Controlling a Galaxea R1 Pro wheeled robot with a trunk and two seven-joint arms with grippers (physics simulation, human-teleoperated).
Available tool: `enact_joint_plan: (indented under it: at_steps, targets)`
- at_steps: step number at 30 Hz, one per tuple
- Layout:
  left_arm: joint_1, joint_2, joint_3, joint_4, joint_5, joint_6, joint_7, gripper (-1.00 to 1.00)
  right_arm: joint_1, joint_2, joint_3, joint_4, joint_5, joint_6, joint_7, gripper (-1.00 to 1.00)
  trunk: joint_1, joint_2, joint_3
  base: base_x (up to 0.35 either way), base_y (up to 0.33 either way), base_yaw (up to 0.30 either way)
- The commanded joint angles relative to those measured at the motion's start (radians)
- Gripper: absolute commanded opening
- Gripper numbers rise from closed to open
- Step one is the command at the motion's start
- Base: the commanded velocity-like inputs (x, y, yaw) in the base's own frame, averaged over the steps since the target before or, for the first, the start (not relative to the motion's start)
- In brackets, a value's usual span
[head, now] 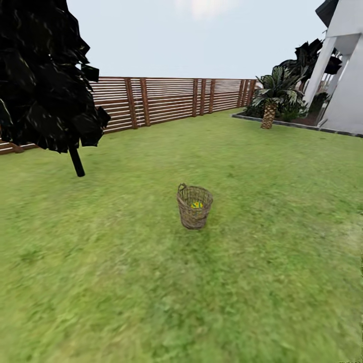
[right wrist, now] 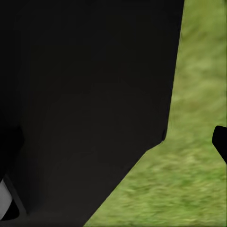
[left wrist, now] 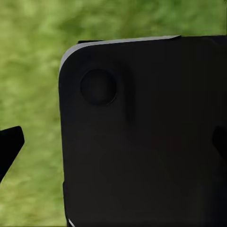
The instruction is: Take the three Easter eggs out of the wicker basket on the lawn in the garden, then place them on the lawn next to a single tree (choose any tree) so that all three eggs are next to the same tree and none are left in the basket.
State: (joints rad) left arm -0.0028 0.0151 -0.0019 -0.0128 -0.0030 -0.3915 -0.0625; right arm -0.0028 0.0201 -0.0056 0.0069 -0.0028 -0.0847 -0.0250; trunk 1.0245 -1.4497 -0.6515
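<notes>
Lawn (head: 282, 262) — wide, open. Dark tree (head: 43, 75) — far left. Wicker basket (head: 194, 206) — upright mid-lawn, well ahead; one yellow egg (head: 196, 204) visible inside (others hidden). Approach squarely, stop close. Gripper states: both empty.

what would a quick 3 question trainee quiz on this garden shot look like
1. True or false: the wicker basket stands upright on the lawn.
2. What shows inside the basket? A) a yellow painted egg B) a red ball C) nothing
3. What runs along the far edge of the lawn behind the dark tree?

Key: 1 true. 2 A, a yellow Easter egg shows through the rim. 3 a brown slatted wooden fence.
</notes>
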Motion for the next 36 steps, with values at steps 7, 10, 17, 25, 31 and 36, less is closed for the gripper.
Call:
enact_joint_plan:
  at_steps: [7, 10, 17, 25, 31, 36]
  targets:
    - [0.000, 0.000, 0.001, 0.000, 0.000, -0.003, -0.003, 1.00, 0.000, 0.000, 0.000, 0.001, 0.000, -0.004, -0.003, 1.00, 0.001, 0.000, -0.001, 0.294, 0.165, -0.273]
    - [0.000, 0.000, 0.001, 0.000, 0.000, -0.003, -0.003, 1.00, 0.000, 0.000, 0.000, 0.001, 0.000, -0.004, -0.003, 1.00, 0.001, 0.000, -0.001, 0.291, 0.168, -0.273]
    - [0.000, 0.000, 0.001, 0.000, 0.001, -0.003, -0.003, 1.00, 0.000, 0.001, 0.000, 0.001, 0.000, -0.004, -0.003, 1.00, 0.001, 0.000, -0.001, 0.284, 0.171, -0.213]
    - [0.000, 0.000, 0.000, 0.000, 0.001, -0.003, -0.003, 1.00, 0.000, 0.001, 0.000, 0.001, 0.000, -0.003, -0.003, 1.00, 0.001, 0.000, -0.001, 0.279, 0.174, -0.039]
    - [0.000, 0.000, 0.000, 0.000, 0.001, -0.003, -0.003, 1.00, 0.000, 0.001, 0.000, 0.001, 0.000, -0.004, -0.003, 1.00, 0.001, 0.000, -0.001, 0.278, 0.174, -0.006]
    - [0.000, 0.000, 0.000, 0.000, 0.001, -0.003, -0.003, 1.00, 0.000, 0.001, 0.000, 0.001, 0.000, -0.003, -0.003, 1.00, 0.001, 0.000, -0.001, 0.277, 0.175, -0.001]
